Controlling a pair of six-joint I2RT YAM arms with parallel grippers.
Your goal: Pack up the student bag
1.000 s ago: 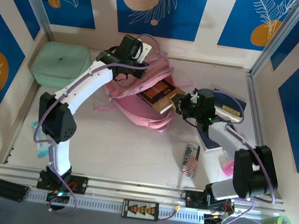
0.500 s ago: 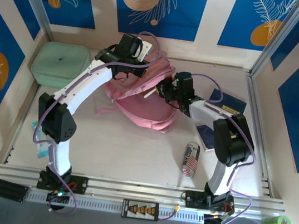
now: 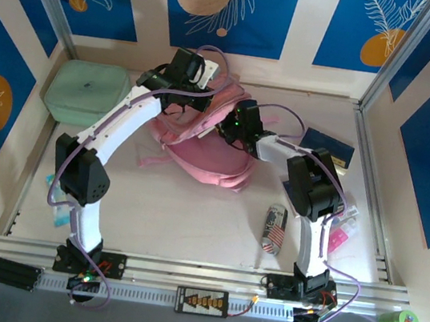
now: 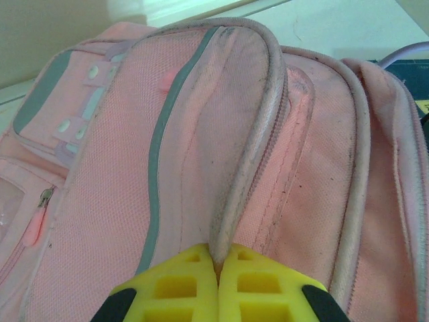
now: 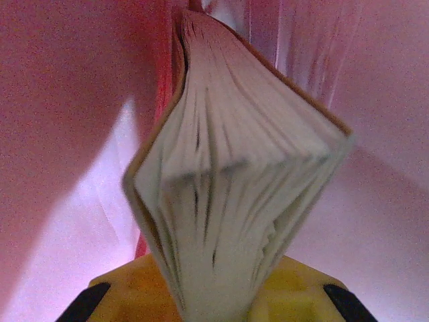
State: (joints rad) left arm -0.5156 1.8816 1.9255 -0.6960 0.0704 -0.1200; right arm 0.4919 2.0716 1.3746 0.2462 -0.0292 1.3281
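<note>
Left gripper (image 4: 218, 267) is clenched on a raised piped rim of the bag (image 4: 114, 181). Right gripper (image 5: 214, 288) grasps a book (image 5: 234, 168), pages fanned toward the camera, with the bag's pink cloth close on both sides of it. From above, the bag (image 3: 200, 155) lies at the far middle of the surface (image 3: 175, 212). A green case (image 3: 88, 92) sits far left, apart from it. A can (image 3: 274, 228) lies nearer on the right, and a blue folder (image 3: 328, 145) lies far right.
</note>
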